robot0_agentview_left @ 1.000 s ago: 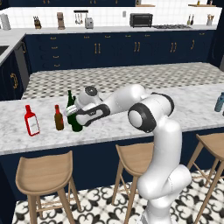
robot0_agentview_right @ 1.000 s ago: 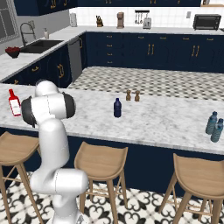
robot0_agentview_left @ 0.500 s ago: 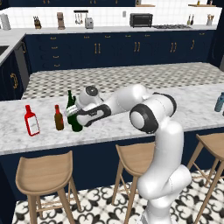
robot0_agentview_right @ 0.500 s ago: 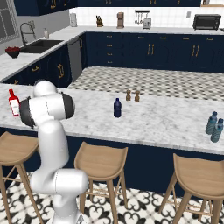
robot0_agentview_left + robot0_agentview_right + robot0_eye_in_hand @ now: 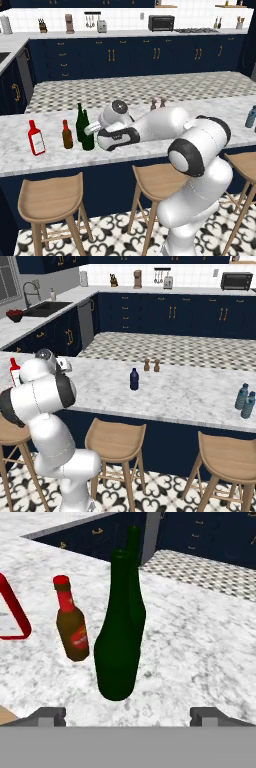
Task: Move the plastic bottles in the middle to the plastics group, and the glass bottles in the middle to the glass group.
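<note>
The gripper [image 5: 127,714] is held wide open with nothing between its fingertips [image 5: 50,714], just short of the two green glass bottles [image 5: 120,637], which stand upright on the marble counter [image 5: 200,647], one behind the other. Just beside them the brown bottle [image 5: 71,619] and the red bottle [image 5: 35,138] are seen. The navy plastic bottle [image 5: 134,379] is left mid-counter, well apart from the pale blue bottles [image 5: 244,400].

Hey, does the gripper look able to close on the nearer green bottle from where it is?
Not yet. The nearer green bottle stands upright straight ahead of the open gripper, nothing between them; the brown bottle stands off to one side.
</note>
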